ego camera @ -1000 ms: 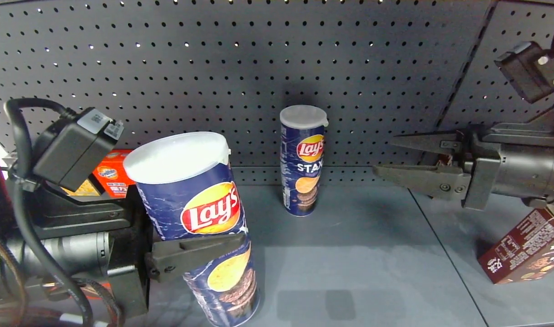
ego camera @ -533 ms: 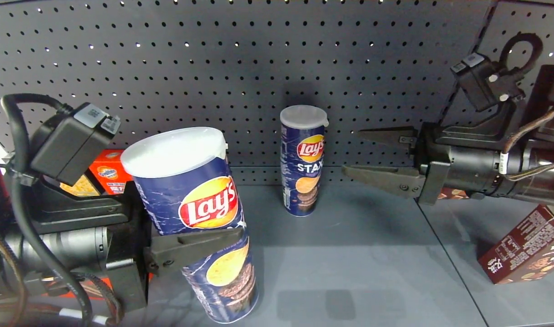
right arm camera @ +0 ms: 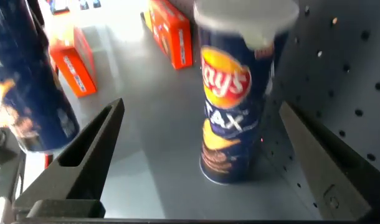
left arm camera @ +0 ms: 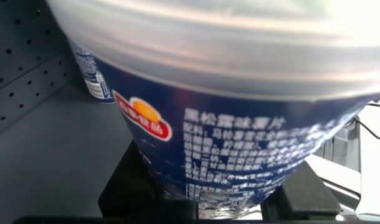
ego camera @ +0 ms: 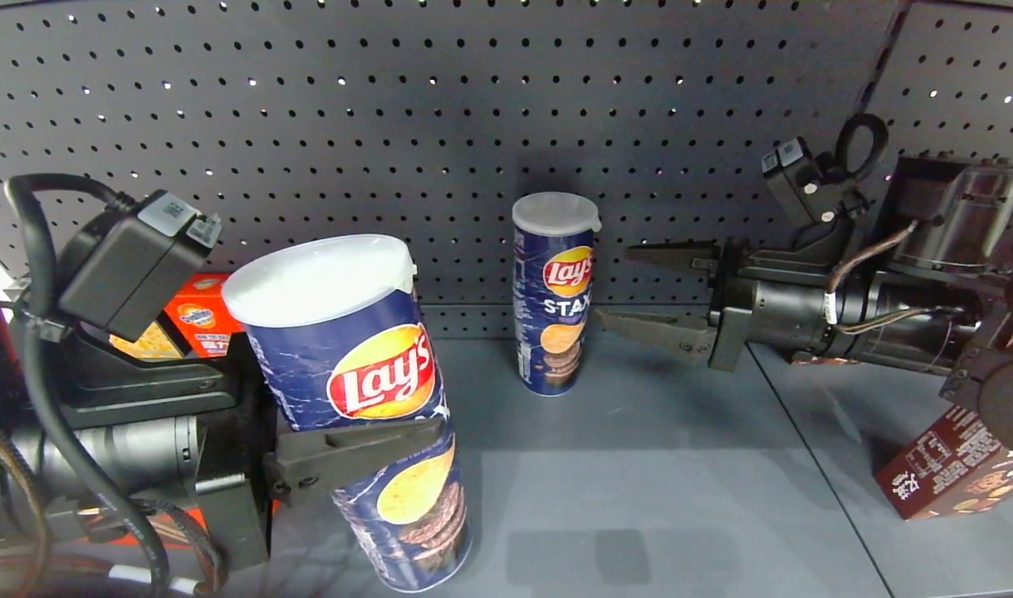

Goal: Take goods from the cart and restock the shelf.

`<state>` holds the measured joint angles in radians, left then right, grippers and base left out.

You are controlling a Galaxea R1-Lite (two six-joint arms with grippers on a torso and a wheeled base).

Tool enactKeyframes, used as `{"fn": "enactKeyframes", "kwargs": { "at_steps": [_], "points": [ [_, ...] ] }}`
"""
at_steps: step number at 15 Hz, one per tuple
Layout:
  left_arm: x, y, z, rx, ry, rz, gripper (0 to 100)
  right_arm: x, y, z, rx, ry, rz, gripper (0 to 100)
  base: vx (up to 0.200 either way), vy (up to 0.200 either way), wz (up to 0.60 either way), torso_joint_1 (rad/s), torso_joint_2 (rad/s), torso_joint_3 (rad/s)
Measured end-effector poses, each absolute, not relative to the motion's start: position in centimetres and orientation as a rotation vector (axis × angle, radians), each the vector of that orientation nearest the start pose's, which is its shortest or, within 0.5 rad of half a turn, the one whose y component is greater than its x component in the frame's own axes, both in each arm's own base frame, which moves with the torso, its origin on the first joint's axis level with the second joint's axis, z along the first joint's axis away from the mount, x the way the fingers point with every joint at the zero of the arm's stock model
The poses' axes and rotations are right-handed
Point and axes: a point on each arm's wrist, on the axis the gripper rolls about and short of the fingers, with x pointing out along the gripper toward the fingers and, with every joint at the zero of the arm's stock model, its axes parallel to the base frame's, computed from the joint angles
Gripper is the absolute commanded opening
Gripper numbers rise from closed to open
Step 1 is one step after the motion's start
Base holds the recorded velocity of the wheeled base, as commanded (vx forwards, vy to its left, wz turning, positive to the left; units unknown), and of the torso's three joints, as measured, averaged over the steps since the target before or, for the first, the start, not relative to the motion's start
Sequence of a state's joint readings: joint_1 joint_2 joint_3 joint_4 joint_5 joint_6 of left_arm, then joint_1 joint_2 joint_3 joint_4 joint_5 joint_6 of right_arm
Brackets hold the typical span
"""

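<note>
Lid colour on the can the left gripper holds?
Translucent white lid; head view shows it best.

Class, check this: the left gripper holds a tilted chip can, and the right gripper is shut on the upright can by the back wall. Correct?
Not quite: the right gripper is open, jaws spread and not touching the upright can, as the right wrist view shows. The left gripper does hold the tilted can.

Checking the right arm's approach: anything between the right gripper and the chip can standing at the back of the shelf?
Nothing visible. The right gripper is open beside the standing can, with only bare shelf between them. The tilted second can is well off to the robot's left, nearer the front.
</note>
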<state>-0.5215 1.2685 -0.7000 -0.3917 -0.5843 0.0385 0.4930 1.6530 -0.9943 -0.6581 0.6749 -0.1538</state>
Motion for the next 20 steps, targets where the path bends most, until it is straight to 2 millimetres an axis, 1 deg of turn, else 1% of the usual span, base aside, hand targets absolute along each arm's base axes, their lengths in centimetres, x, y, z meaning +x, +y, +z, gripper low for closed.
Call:
{"fn": "enactKeyframes", "kwargs": {
  "at_steps": [2,4,9,20],
  "points": [
    [16.3,-10.8,23.8,0.028,0.167,-1.106,0,27.3,15.4,24.3,-0.146,-0.071,1.171,100,0.0,0.0,0.0,0.0,0.0,0.0],
    [16.3,-10.8,23.8,0.028,0.167,-1.106,0,28.0,15.4,23.9,-0.147,-0.063,1.167,100,0.0,0.0,0.0,0.0,0.0,0.0],
    [16.3,-10.8,23.8,0.028,0.169,-1.106,0,29.5,16.2,23.0,-0.154,-0.049,1.169,100,0.0,0.0,0.0,0.0,0.0,0.0],
    [16.3,-10.8,23.6,0.028,0.173,-1.106,0,31.5,17.1,20.4,-0.166,-0.025,1.189,100,0.0,0.0,0.0,0.0,0.0,0.0]
  ]
}}
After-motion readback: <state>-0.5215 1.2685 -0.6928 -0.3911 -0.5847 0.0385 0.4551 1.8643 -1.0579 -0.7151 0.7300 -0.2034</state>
